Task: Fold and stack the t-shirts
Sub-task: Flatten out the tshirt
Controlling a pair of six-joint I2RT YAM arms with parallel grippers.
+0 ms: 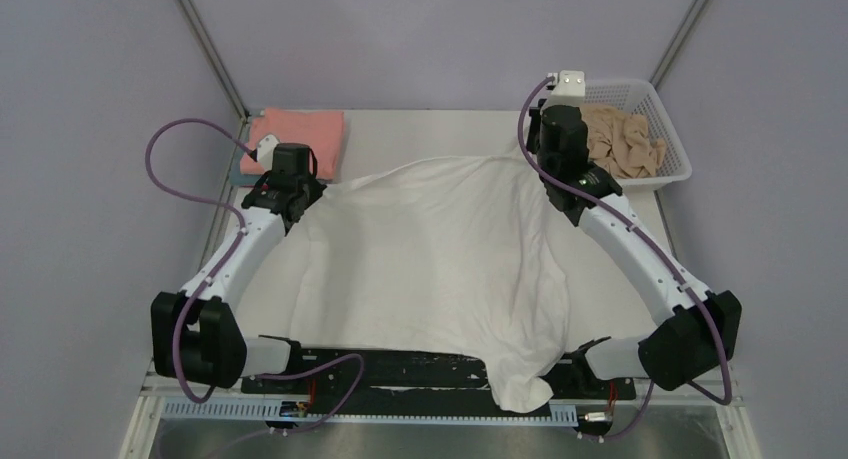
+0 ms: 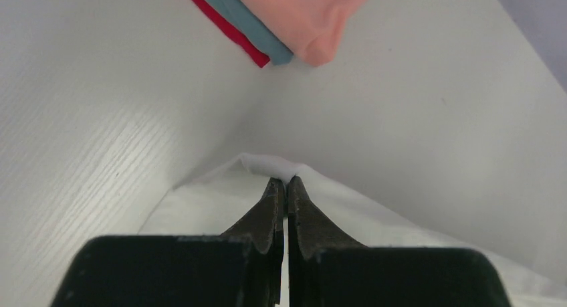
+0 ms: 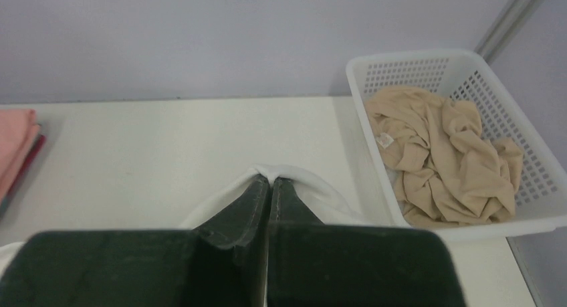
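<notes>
A large white t-shirt point(image 1: 440, 249) lies spread over the middle of the table, one end hanging off the near edge. My left gripper point(image 2: 285, 181) is shut on the white t-shirt's point(image 2: 267, 165) far left edge. My right gripper point(image 3: 271, 181) is shut on the same shirt's point(image 3: 314, 186) far right edge, beside the basket. A folded salmon-pink t-shirt point(image 1: 300, 137) tops a stack at the far left; teal point(image 2: 251, 23) and red point(image 2: 224, 26) folded shirts lie under it. A crumpled tan t-shirt point(image 3: 441, 153) fills the basket.
The white mesh basket point(image 1: 672, 129) stands at the far right corner, close to my right wrist. A black base bar point(image 1: 400, 364) runs along the near edge. Pale lavender walls and frame posts point(image 1: 205, 44) close in the back.
</notes>
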